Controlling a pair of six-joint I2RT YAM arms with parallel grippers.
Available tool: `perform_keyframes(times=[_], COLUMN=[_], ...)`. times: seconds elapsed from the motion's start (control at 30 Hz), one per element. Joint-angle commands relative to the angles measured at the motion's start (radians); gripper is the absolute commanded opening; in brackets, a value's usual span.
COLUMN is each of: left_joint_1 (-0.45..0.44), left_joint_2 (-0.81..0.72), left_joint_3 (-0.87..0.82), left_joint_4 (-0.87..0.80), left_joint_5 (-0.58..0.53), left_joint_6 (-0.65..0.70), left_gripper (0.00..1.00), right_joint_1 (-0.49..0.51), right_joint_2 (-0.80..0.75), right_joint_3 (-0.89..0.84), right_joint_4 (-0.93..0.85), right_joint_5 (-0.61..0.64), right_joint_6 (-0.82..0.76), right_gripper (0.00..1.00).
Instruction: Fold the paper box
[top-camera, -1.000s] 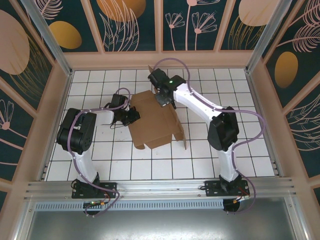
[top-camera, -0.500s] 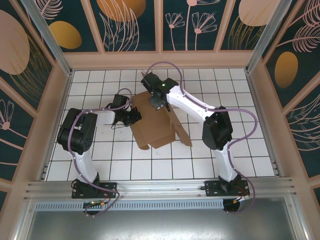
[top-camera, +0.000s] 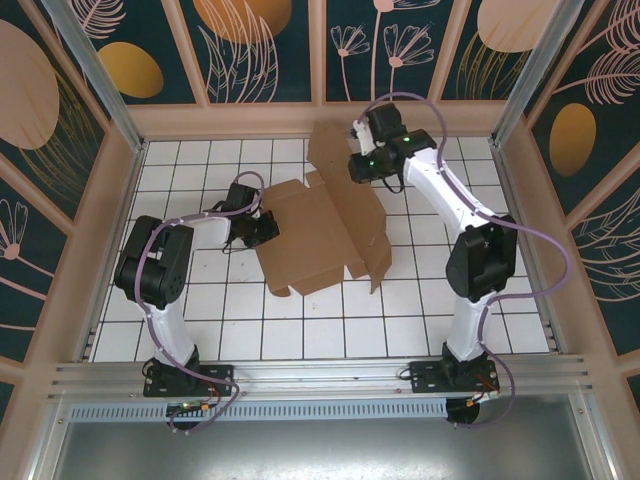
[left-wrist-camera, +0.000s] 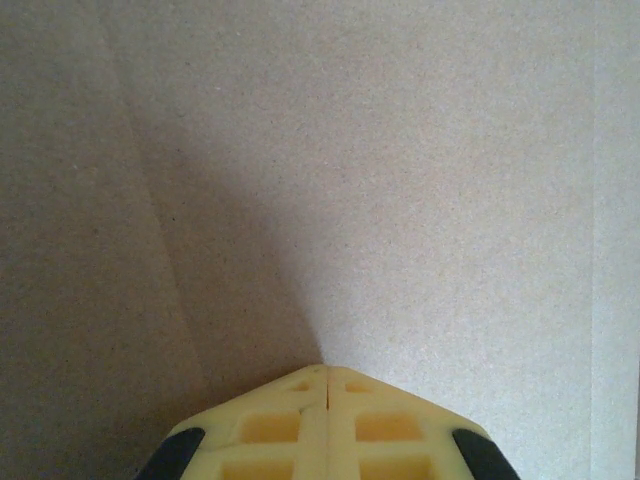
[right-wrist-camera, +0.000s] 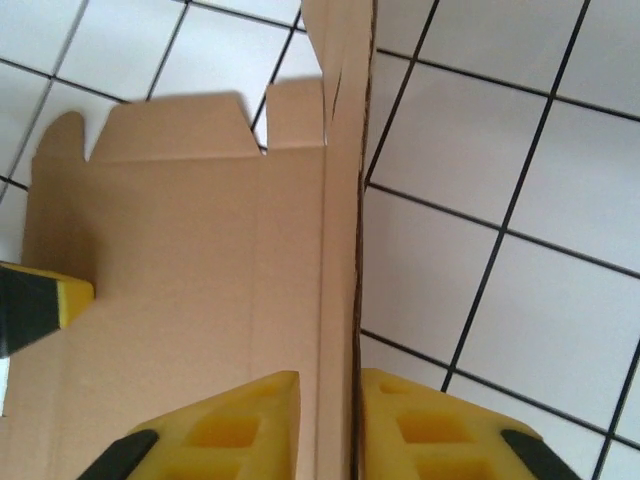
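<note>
Right gripper (top-camera: 352, 165) swung toward the back, standing a flap (top-camera: 328, 150) of the paper box (top-camera: 315, 235) upright. Its fingers straddle it, can't tell if they're squeezing. Left gripper (left-wrist-camera: 326, 372), jaws together, presses on the box.

You are looking down on a white tiled bench (top-camera: 250, 330) ruled with dark grid lines. Around it stand dark teal panels (top-camera: 265, 50) painted with orange ovals and pale leaf outlines, set in a light wooden frame (top-camera: 320, 118). Along your near edge runs an aluminium rail (top-camera: 320, 375), then a grey metal sheet (top-camera: 320, 445). The light is even.
</note>
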Motion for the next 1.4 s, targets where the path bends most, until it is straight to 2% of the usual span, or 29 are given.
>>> perform_keyframes(times=[0.0,0.1,0.27,0.33,0.6,0.73,0.83,0.97,1.1,1.2,1.27,1.37], left_joint_1=[0.006,0.008,0.007,0.008,0.008,0.009,0.008,0.009,0.012,0.014,0.015,0.015], left_joint_2=[-0.008,-0.011,-0.017,-0.021,-0.021,-0.021,-0.023,-0.029,-0.036,-0.057,-0.078,-0.1], left_joint_3=[0.024,0.024,0.022,0.023,0.027,0.026,0.025,0.022,0.02,0.015,0.008,-0.005], left_joint_4=[-0.059,-0.063,-0.065,-0.063,-0.054,-0.048,-0.047,-0.049,-0.051,-0.053,-0.052,-0.04], left_joint_5=[-0.054,-0.061,-0.061,-0.061,-0.049,-0.038,-0.033,-0.039,-0.038,-0.048,-0.052,-0.034], left_joint_6=[0.039,0.044,0.045,0.045,0.038,0.033,0.03,0.033,0.03,0.03,0.028,0.023], left_gripper=[0.0,0.0,0.0,0.0,0.0,0.0,0.0,0.0,0.0,0.0,0.0,0.0], right_joint_1=[-0.05,-0.06,-0.022,0.011,0.205,0.26,0.284,0.297,0.274,0.212,0.156,0.124], right_joint_2=[0.006,0.031,0.048,0.042,0.042,0.105,0.165,0.202,0.159,0.071,0.015,-0.045], right_joint_3=[-0.025,-0.033,-0.062,-0.077,-0.231,-0.274,-0.297,-0.303,-0.286,-0.31,-0.359,-0.455], right_joint_4=[0.047,0.055,0.067,0.079,0.267,0.358,0.406,0.419,0.382,0.383,0.407,0.502], right_joint_5=[-0.123,-0.095,0.031,0.129,0.805,0.992,1.072,1.079,0.958,0.732,0.527,0.39], right_joint_6=[-0.018,-0.027,-0.053,-0.075,-0.233,-0.309,-0.359,-0.363,-0.282,-0.181,-0.14,-0.152], right_gripper=[0.12,0.0,0.0,0.0,0.0,0.0,0.0,0.0,0.0,0.0,0.02,0.04])
